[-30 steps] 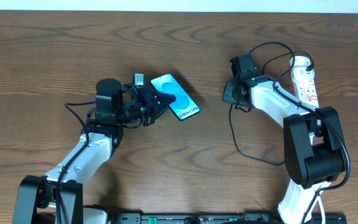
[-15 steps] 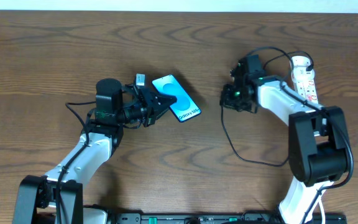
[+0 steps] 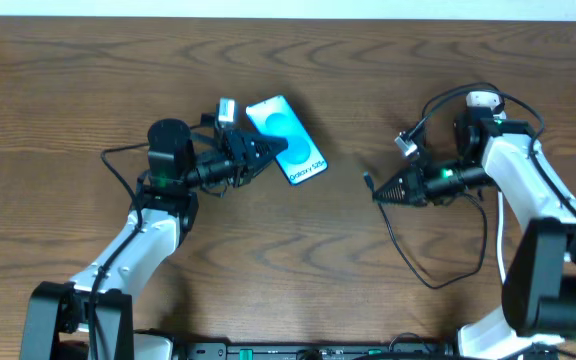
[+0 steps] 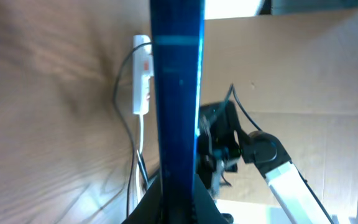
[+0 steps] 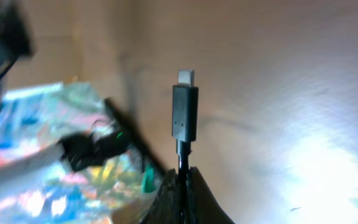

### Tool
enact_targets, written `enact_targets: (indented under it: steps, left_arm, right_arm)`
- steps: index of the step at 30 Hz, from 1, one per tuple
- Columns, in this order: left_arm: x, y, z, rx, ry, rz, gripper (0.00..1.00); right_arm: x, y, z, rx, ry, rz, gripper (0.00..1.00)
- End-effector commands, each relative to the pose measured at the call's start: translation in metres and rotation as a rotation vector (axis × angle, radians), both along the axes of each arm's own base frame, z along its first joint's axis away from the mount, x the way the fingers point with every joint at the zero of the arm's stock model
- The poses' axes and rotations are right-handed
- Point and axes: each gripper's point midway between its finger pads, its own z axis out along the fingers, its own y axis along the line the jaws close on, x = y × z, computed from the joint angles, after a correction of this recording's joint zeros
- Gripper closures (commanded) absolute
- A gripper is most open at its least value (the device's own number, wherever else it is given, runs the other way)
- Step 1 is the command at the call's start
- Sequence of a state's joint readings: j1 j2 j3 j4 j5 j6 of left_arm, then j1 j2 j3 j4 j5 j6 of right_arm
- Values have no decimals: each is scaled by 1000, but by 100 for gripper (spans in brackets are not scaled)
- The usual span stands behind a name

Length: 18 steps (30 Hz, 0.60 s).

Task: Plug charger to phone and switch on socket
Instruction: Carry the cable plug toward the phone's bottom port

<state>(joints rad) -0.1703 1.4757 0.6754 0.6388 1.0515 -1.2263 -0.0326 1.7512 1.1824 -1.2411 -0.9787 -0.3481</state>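
Observation:
My left gripper [image 3: 264, 153] is shut on the lower left edge of the phone [image 3: 290, 143], whose light-blue screen faces up in the overhead view. In the left wrist view the phone [image 4: 178, 93] stands edge-on as a blue bar between my jaws [image 4: 178, 202]. My right gripper [image 3: 382, 194] is shut on the charger cable just behind its black plug [image 3: 368, 182], which points left toward the phone with a gap between them. In the right wrist view the plug [image 5: 184, 112] sticks up from the jaws [image 5: 182, 183]. Only the socket's round white end [image 3: 483, 99] shows, behind my right arm; the whole socket [image 4: 143, 74] shows in the left wrist view.
The charger cable [image 3: 413, 262] loops over the table below my right arm. A small white and grey block [image 3: 226, 108] sits on my left wrist beside the phone. My right arm [image 4: 272, 162] is in sight past the phone in the left wrist view.
My right arm has swung out to the right and turned, so the gripper with the plug now points left at the phone. The phone has shifted slightly up and turned in my left gripper.

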Motion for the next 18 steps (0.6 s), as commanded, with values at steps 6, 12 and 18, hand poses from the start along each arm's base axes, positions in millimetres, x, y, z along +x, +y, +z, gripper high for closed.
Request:
enact_targets:
  steps: [6, 12, 18]
  left_arm:
    - [2, -14, 38, -42, -180, -167, 93]
    - [2, -14, 37, -56, -138, -165, 93]
    - [2, -14, 37, -62, -118, -163, 93]
  right_arm:
    - [-48, 27, 66, 141, -240, 198, 99]
    - [-54, 49, 81, 144, -381, 277, 99]
    - [-45, 75, 71, 56, -347, 266, 99]
